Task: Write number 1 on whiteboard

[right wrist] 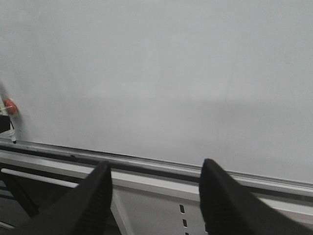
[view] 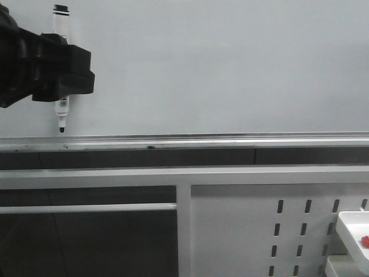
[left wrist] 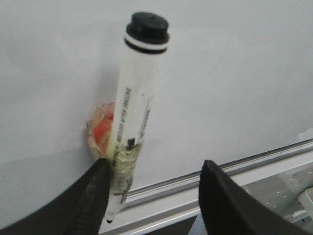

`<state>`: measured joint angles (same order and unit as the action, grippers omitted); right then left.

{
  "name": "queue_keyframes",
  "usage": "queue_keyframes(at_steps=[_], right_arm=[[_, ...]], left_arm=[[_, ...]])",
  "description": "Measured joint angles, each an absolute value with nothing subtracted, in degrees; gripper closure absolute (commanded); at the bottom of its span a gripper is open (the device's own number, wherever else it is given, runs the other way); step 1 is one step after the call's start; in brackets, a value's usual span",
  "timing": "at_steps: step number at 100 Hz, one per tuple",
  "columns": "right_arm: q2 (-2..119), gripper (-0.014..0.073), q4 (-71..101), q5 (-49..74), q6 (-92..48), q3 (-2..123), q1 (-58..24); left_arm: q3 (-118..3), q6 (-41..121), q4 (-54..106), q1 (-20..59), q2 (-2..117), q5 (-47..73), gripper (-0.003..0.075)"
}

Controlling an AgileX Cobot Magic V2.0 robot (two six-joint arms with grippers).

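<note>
The whiteboard (view: 219, 69) is bare; no number 1 stroke shows on it in any view. My left gripper (view: 57, 69) is at the board's far left. Its jaws stand wide apart in the left wrist view (left wrist: 154, 169). A white marker pen (view: 61, 104) stands upright, fixed with tape and a red blob (left wrist: 102, 129) against one finger (left wrist: 95, 196). Its black tip (view: 60, 130) points down, just above the silver rail (view: 230, 140). My right gripper (right wrist: 154, 169) is open and empty, facing the board (right wrist: 171, 73) from a distance.
Below the rail are a white frame bar (view: 86, 208) and a white metal panel with oblong slots (view: 277, 231). A white tray-like part (view: 351, 228) with a red spot (view: 364, 240) sits at the lower right.
</note>
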<state>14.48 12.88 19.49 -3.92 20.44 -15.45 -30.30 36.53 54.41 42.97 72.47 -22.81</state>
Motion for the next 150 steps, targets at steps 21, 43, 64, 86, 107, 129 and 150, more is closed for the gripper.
queue_keyframes(at_steps=[21, 43, 64, 86, 107, 129, 150], right_arm=[[14.5, 0.0233, 12.9, 19.5, -4.0, 20.4, -15.4], [14.5, 0.0234, 12.9, 19.5, -4.0, 20.4, -15.4], [14.5, 0.0237, 14.1, 22.6, -4.4, 21.8, -15.4], [18.8, 0.0237, 29.7, 38.7, -31.1, 30.8, -16.1], [30.4, 0.0237, 42.9, 46.9, -48.1, 39.7, -16.1], [39.9, 0.0237, 43.9, 48.2, -52.4, 47.2, -24.1], [45.0, 0.0231, 39.3, 43.0, -52.8, 49.4, -35.7]], left_arm=[[-30.4, 36.5, 54.9, 43.0, 74.2, -26.4, 0.0503], [-30.4, 36.6, 55.3, 43.0, 74.9, -27.2, 0.074], [-30.4, 36.6, 52.4, 43.0, 74.2, -21.6, 0.074], [-30.5, 36.7, 36.3, 46.6, 67.3, -10.1, 0.074], [-35.2, 36.7, 20.4, 53.7, 63.3, 3.2, 0.074], [-41.2, 36.7, 10.0, 58.4, 63.1, 11.5, 0.074], [-42.3, 36.7, 4.1, 59.2, 63.0, 14.3, 0.074]])
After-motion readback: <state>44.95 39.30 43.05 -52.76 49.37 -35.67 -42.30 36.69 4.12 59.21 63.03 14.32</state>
